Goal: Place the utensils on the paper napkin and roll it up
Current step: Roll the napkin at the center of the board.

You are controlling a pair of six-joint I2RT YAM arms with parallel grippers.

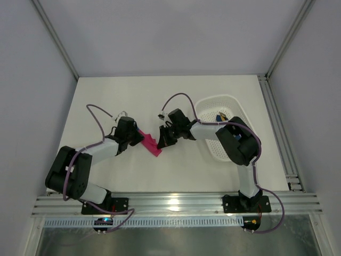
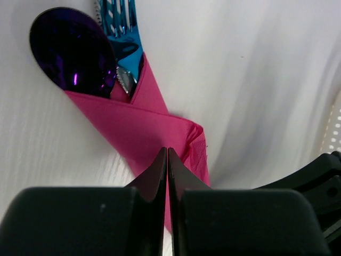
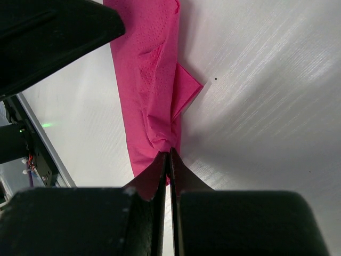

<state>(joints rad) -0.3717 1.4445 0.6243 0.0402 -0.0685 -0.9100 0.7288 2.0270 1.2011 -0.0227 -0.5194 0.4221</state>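
Napkin (image 2: pixel 144 128) is wrapped around utensils (image 2: pixel 72 50), centre of worktop (image 1: pixel 181 101). Jaws of left gripper (image 2: pixel 168 154) and right gripper (image 3: pixel 169 157) are closed at the napkin.

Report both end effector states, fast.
Left end effector: shut, tips at the paper napkin; a pinch cannot be told.
Right end effector: shut on the paper napkin's bunched edge.

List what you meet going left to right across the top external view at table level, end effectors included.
left end effector → paper napkin, rolled → right end effector → white basket
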